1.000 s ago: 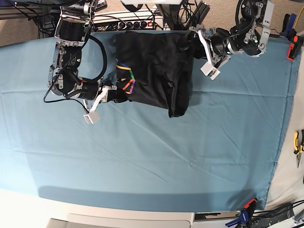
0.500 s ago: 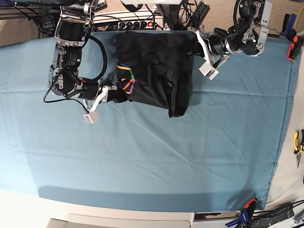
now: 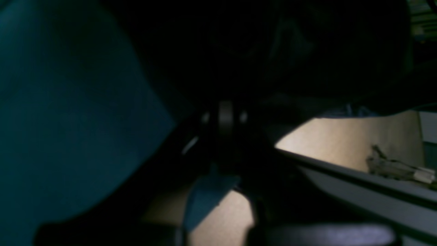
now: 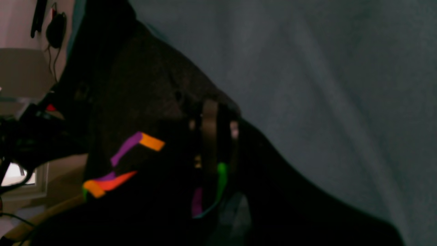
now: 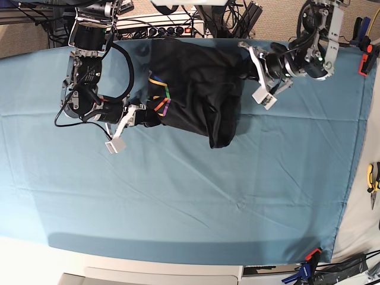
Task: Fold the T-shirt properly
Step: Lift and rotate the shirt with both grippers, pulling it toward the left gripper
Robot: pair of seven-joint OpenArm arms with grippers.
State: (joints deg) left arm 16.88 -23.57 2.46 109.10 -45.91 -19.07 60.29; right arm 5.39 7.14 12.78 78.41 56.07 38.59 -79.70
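Item: T-shirt (image 5: 196,86), black, soft fabric, lying bunched at the far middle of the bench (image 5: 178,196), its far edge at the bench's far rim. A lower corner of cloth hangs toward the viewer as a narrow dark tail. The rainbow line print (image 5: 160,95) shows on the shirt's left side in the base view, in orange, yellow, green and purple segments; the same print (image 4: 136,147) appears close up in the right wrist view.

Cover: teal cloth (image 5: 178,178) spread over the whole bench, lightly creased.

Right gripper (image 5: 147,116): at the shirt's printed edge, on the base view's left. Its tips are buried in black fabric; the right wrist view shows cloth wrapped about the fingers (image 4: 210,130), so it reads as clamped on the T-shirt edge.

Left gripper (image 5: 244,56): at the shirt's opposite far corner, on the base view's right. The left wrist view is almost wholly dark, filled by black cloth (image 3: 273,51) over the teal cover (image 3: 68,119); its jaws are closed on the cloth.

Surroundings: power strip and cables (image 5: 160,27) beyond the far rim; pliers (image 5: 373,178) at the right margin; clamps (image 5: 309,264) on the near right corner
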